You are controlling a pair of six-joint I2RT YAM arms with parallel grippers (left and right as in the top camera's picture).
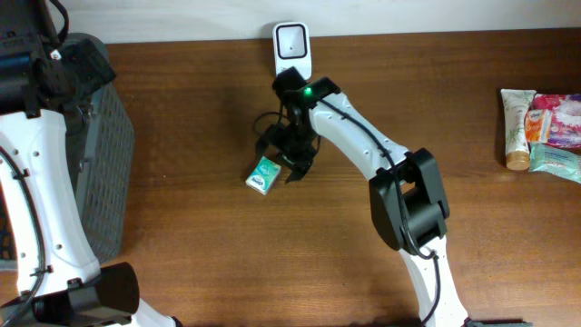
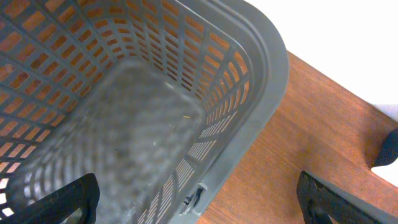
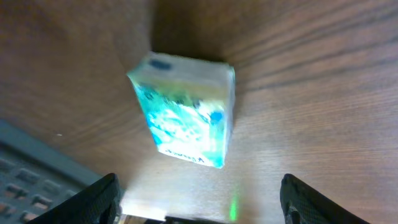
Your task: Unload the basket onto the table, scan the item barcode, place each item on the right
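The item, a small teal-and-white pack (image 1: 261, 174), lies flat on the brown table just left of my right gripper (image 1: 285, 160). In the right wrist view the pack (image 3: 186, 112) rests on the wood ahead of the gripper (image 3: 202, 202), whose fingers (image 3: 102, 198) stand wide apart with nothing between them; a green light streak falls on the table. A white barcode scanner (image 1: 292, 45) stands at the table's back edge, behind the right arm. My left gripper (image 2: 196, 202) hangs open over the rim of a grey basket (image 2: 249, 81), holding nothing.
The grey slatted basket (image 1: 102, 145) fills the far left of the table. A cream tube (image 1: 516, 127) and pink and teal packs (image 1: 558, 123) lie at the right edge. Dark cables curl beside the right gripper.
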